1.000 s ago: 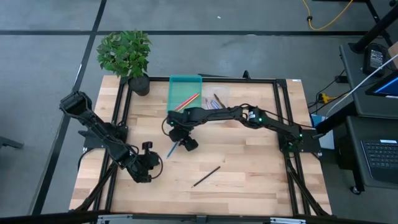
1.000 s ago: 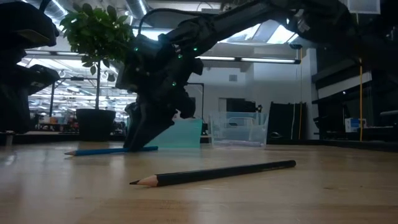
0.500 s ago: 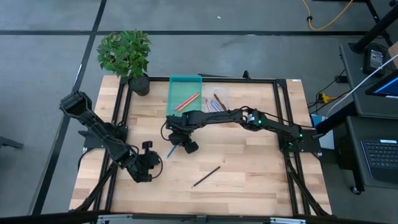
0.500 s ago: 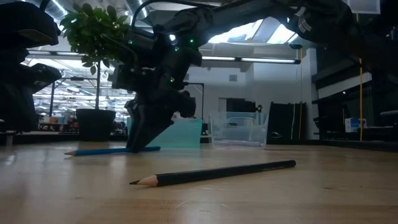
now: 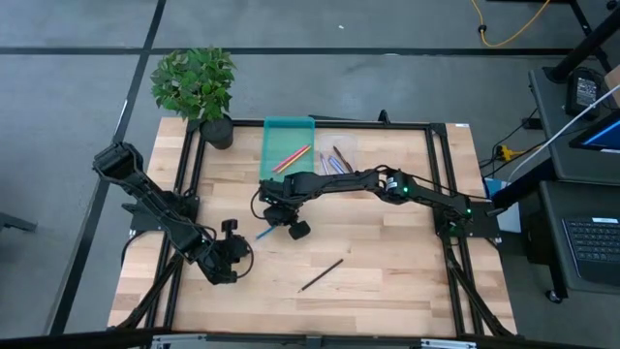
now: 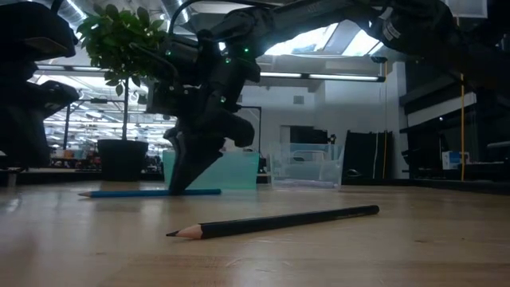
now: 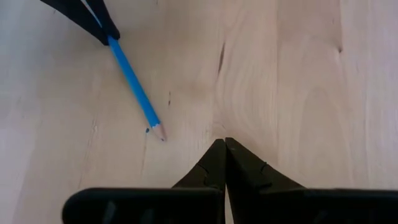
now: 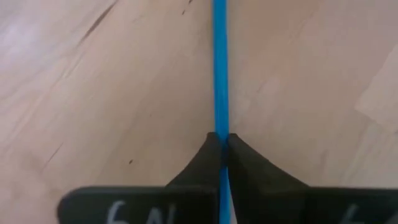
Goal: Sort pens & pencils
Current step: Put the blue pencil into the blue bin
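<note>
Pinching a thin blue pencil [image 8: 219, 68] — sharpened, wood-tipped — right end effector [image 8: 221, 144].

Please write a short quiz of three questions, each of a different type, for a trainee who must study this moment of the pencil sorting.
1. True or false: the right gripper is shut on the blue pencil.
2. Multiple choice: where does the black pencil lie? A) in the teal tray B) on the bare table, nearer the front edge than the blue pencil C) in the left gripper
3. Fill in: the left gripper rests with its fingers ____ and holds nothing.

Key:
1. True. In the right wrist view the fingers pinch the pencil.
2. B. The teal tray holds an orange and a red stick; the clear tray beside it holds several others.
3. shut
</note>
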You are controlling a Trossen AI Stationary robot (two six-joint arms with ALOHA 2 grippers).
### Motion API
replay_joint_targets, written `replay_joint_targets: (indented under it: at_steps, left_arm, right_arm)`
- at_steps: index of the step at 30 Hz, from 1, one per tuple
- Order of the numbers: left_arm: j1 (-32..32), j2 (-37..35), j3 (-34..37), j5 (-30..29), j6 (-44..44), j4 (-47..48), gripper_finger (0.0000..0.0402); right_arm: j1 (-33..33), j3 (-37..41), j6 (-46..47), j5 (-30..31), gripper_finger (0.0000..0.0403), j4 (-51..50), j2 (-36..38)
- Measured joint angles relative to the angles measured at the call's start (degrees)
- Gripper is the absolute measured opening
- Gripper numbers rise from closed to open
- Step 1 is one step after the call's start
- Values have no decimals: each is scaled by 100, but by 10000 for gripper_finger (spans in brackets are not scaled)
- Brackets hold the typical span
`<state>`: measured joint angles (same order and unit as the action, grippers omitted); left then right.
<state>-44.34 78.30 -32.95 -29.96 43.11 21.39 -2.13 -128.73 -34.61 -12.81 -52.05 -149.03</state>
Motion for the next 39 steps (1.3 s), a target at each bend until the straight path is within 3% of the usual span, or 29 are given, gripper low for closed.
replay_joint_targets:
  at_steps: [9, 15, 22, 34, 39]
  left_arm:
    - [0, 0, 0, -93, 0, -2, 0]
    - [0, 0, 0, -93, 0, -2, 0]
    - [0, 0, 0, -93, 2, -2, 0]
    - [2, 2, 0, -106, 22, -51, 0]
    - [7, 2, 0, -422, 24, -54, 0]
  right_arm:
    - [-46, 2, 243, -354, 16, -36, 2]
    - [-39, -15, 272, -353, 17, -69, 4]
    - [-30, -566, 324, -330, 16, -593, -76]
    - [20, -570, 593, -348, 9, -1003, 56]
    - [22, -595, 716, -338, 3, -1003, 148]
